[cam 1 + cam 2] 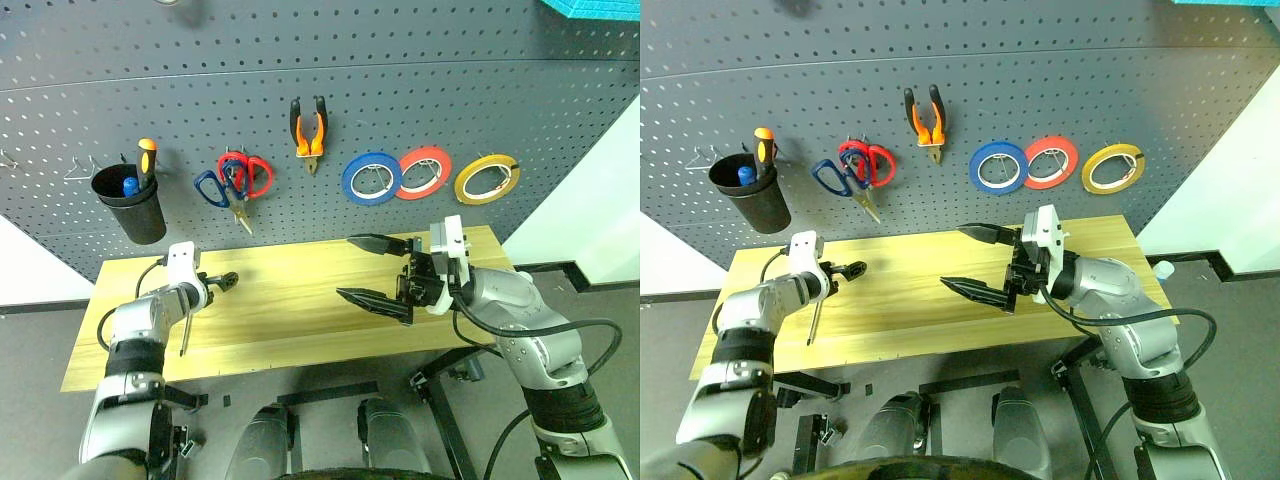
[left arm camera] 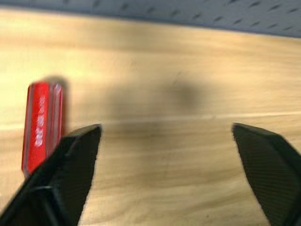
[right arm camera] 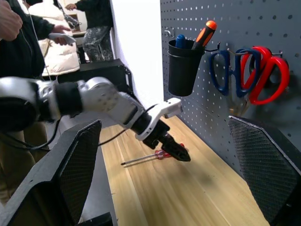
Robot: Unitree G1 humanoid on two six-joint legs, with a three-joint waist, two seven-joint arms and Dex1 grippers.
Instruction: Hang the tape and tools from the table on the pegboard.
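The yellow tape (image 1: 487, 179), the orange-and-black pliers (image 1: 308, 128) and the dark blue-handled scissors (image 1: 212, 188) hang on the pegboard (image 1: 400, 90). The red-handled screwdriver (image 2: 42, 125) lies on the left part of the table (image 1: 300, 320), its thin shaft (image 1: 186, 335) pointing toward the front edge. My left gripper (image 2: 165, 127) hangs open just over the wood with the red handle right beside one finger (image 2: 77, 160), nothing between its fingers. My right gripper (image 1: 375, 272) is open and empty above the table's middle right, pointing left.
A black cup (image 1: 130, 205) on the pegboard holds an orange-handled screwdriver (image 1: 146, 160). Red-handled scissors (image 1: 252, 175), a blue roll (image 1: 371, 178) and a red-orange roll (image 1: 423, 172) also hang there. A person (image 3: 19, 42) stands beyond the table's left end.
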